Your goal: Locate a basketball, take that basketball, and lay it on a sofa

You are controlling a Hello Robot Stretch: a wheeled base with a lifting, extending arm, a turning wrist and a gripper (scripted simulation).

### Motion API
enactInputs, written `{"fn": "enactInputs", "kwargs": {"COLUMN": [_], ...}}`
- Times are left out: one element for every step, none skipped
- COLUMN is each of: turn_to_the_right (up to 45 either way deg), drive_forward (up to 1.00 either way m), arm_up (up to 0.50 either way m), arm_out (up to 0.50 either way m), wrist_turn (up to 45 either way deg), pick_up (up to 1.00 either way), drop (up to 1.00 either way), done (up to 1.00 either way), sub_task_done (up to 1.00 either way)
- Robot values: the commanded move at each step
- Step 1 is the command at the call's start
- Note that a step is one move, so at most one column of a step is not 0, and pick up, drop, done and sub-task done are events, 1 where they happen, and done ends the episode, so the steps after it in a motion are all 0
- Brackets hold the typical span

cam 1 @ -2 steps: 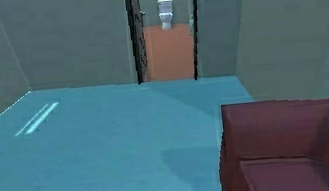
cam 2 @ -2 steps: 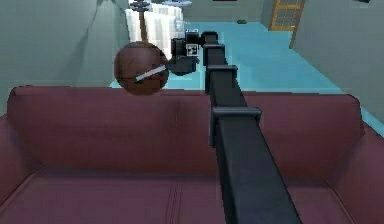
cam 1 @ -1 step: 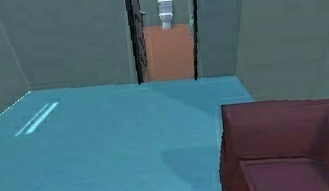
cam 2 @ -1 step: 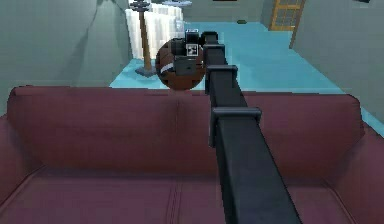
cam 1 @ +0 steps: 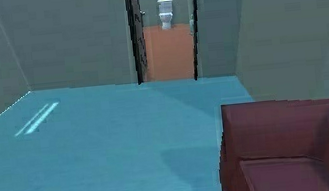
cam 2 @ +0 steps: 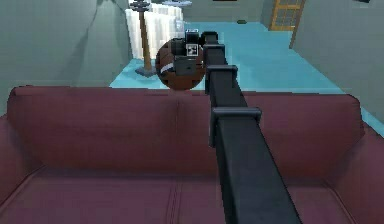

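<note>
A brown-orange basketball [cam 2: 163,72] hangs at the far end of the dark arm bar [cam 2: 235,130], just above the back edge of a dark red sofa [cam 2: 90,150], with blue floor behind it. The gripper [cam 2: 174,58] sits against the ball beside the white marked squares [cam 2: 190,46] and holds the basketball. The sofa's seat and backrest stretch across the lower arm side view. In the forward view a dark red sofa end [cam 1: 288,147] stands at the lower right.
Blue floor [cam 1: 106,139] spreads ahead to an open doorway [cam 1: 168,43] with an orange floor and a white toilet [cam 1: 166,11] beyond. Grey walls flank the doorway. Past the sofa stand a white shelf-like piece [cam 2: 150,30] and a yellowish door [cam 2: 286,14].
</note>
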Motion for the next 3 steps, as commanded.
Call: {"fn": "enactInputs", "kwargs": {"turn_to_the_right": [0.0, 0.0, 0.0], "drive_forward": [0.0, 0.0, 0.0], "arm_up": [-0.5, 0.0, 0.0], "arm_out": [0.0, 0.0, -0.1], "wrist_turn": [0.0, 0.0, 0.0], "pick_up": [0.0, 0.0, 0.0], "drop": [0.0, 1.0, 0.0], "done": [0.0, 0.0, 0.0], "sub_task_done": [0.0, 0.0, 0.0]}}
